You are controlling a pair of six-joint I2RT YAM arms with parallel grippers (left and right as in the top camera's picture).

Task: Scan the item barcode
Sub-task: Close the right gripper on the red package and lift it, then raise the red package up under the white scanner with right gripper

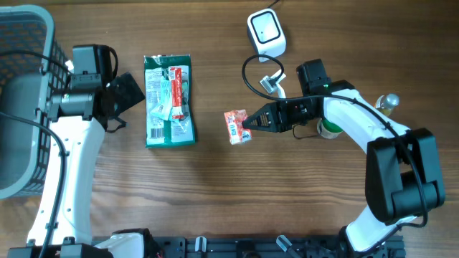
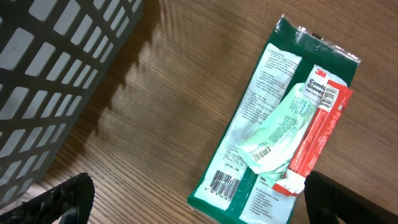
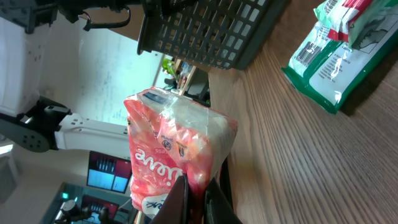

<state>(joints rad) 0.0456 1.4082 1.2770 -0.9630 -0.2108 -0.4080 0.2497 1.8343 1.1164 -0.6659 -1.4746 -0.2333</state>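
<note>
right pincer (image 1: 251,124): squeezed tight on one end of the little pink packet (image 1: 237,127); packet sticks out past its tips, near the middle of the table | left pincer (image 1: 122,105): wide apart, holding nothing; just beside the green pack (image 1: 169,100) | white scanner (image 1: 266,32): well apart from the packet

One grey basket (image 1: 44,29), one green glove pack (image 1: 169,100), one pink pouch (image 1: 237,126), one white scanner (image 1: 266,31), two arms (image 1: 68,165) (image 1: 366,125)
</note>
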